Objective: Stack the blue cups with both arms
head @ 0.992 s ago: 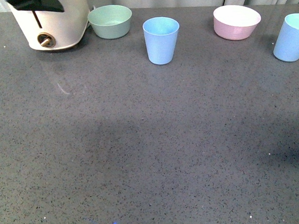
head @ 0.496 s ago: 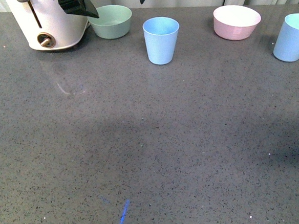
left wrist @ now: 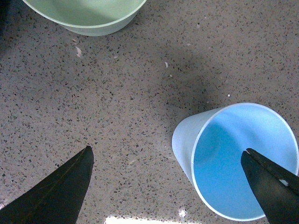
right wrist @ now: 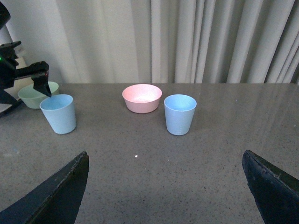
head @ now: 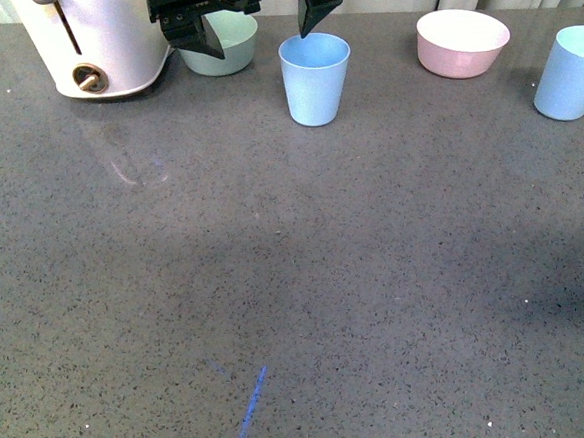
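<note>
We had the left gripper [head: 257, 36] spread wide over the upright blue cup [head: 315, 77] beside the green bowl [head: 238, 48], one finger above its mouth, and judged that centring the jaws should precede descent.

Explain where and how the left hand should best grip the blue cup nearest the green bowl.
Probably its upper wall, from above: the blue cup stands upright, open-mouthed, narrowing downward. The open left hand has one finger over the mouth, one outside.

Green bowl [head: 241, 42] beside a white appliance [head: 109, 41] (pink bowl [head: 463, 44] well apart).
</note>
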Controlling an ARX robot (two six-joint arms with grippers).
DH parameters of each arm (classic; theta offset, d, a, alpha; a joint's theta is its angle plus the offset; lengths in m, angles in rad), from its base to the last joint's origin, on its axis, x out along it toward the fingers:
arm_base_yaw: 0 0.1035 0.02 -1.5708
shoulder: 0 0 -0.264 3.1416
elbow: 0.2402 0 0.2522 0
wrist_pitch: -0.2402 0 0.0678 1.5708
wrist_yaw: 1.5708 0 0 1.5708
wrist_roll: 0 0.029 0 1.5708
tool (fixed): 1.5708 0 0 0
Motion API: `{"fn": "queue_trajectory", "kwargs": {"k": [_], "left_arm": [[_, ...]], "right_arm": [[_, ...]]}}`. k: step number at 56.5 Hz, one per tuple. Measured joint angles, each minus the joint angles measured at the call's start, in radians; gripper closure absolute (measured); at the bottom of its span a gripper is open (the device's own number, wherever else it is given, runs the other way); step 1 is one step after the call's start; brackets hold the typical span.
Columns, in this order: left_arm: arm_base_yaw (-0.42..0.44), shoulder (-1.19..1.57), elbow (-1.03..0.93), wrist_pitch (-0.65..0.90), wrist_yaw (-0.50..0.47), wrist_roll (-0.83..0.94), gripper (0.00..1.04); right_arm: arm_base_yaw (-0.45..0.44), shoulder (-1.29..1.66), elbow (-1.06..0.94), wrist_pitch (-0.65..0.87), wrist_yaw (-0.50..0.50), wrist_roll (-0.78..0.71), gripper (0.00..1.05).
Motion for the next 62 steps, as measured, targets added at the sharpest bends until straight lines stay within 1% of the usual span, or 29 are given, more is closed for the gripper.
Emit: {"fn": "queue_trajectory", "kwargs": {"k": [9, 14, 17, 23, 25, 26, 28, 31, 32, 33, 35, 36, 40, 41, 43, 44, 45, 46, 48, 59, 62], "left_arm": [[-0.017, 0.103, 0.181, -0.099, 0.0, 0.0, 0.1], [-0.026, 0.107, 0.177, -0.09, -0.003, -0.003, 0.21], [-0.033, 0.106, 0.166, -0.082, -0.004, -0.004, 0.3], [-0.043, 0.146, 0.233, -0.142, -0.008, -0.004, 0.46], [-0.045, 0.16, 0.261, -0.161, -0.009, -0.004, 0.49], [-0.047, 0.185, 0.308, -0.193, -0.011, -0.004, 0.5], [-0.047, 0.185, 0.308, -0.193, -0.011, -0.004, 0.5], [-0.05, 0.232, 0.37, -0.233, -0.014, -0.005, 0.62], [-0.05, 0.232, 0.37, -0.233, -0.014, -0.005, 0.62], [-0.051, 0.242, 0.383, -0.239, -0.016, -0.006, 0.67], [-0.051, 0.259, 0.403, -0.253, -0.015, -0.008, 0.73], [-0.051, 0.259, 0.403, -0.253, -0.015, -0.008, 0.73], [-0.052, 0.287, 0.438, -0.276, -0.014, -0.011, 0.85], [-0.052, 0.287, 0.438, -0.276, -0.014, -0.011, 0.85], [-0.052, 0.292, 0.455, -0.289, -0.006, -0.016, 0.91], [-0.052, 0.292, 0.455, -0.289, -0.006, -0.016, 0.91], [-0.052, 0.295, 0.462, -0.294, -0.005, -0.025, 0.95], [-0.052, 0.295, 0.462, -0.294, -0.005, -0.025, 0.95], [-0.052, 0.295, 0.478, -0.305, -0.003, -0.036, 1.03], [-0.058, 0.281, 0.499, -0.332, 0.008, -0.068, 1.03], [-0.061, 0.258, 0.463, -0.315, 0.013, -0.077, 1.03]], "right_arm": [[0.0, 0.0, 0.0, 0.0, 0.0, 0.0, 0.09], [0.0, 0.0, 0.0, 0.0, 0.0, 0.0, 0.09], [0.0, 0.0, 0.0, 0.0, 0.0, 0.0, 0.09], [0.0, 0.0, 0.0, 0.0, 0.0, 0.0, 0.09], [0.0, 0.0, 0.0, 0.0, 0.0, 0.0, 0.09], [0.0, 0.0, 0.0, 0.0, 0.0, 0.0, 0.09], [0.0, 0.0, 0.0, 0.0, 0.0, 0.0, 0.09], [0.0, 0.0, 0.0, 0.0, 0.0, 0.0, 0.09], [0.0, 0.0, 0.0, 0.0, 0.0, 0.0, 0.09], [0.0, 0.0, 0.0, 0.0, 0.0, 0.0, 0.09], [0.0, 0.0, 0.0, 0.0, 0.0, 0.0, 0.09], [0.0, 0.0, 0.0, 0.0, 0.0, 0.0, 0.09], [0.0, 0.0, 0.0, 0.0, 0.0, 0.0, 0.09], [0.0, 0.0, 0.0, 0.0, 0.0, 0.0, 0.09], [0.0, 0.0, 0.0, 0.0, 0.0, 0.0, 0.09], [0.0, 0.0, 0.0, 0.0, 0.0, 0.0, 0.09], [0.0, 0.0, 0.0, 0.0, 0.0, 0.0, 0.09], [0.0, 0.0, 0.0, 0.0, 0.0, 0.0, 0.09], [0.0, 0.0, 0.0, 0.0, 0.0, 0.0, 0.09], [0.0, 0.0, 0.0, 0.0, 0.0, 0.0, 0.09], [0.0, 0.0, 0.0, 0.0, 0.0, 0.0, 0.09]]}}
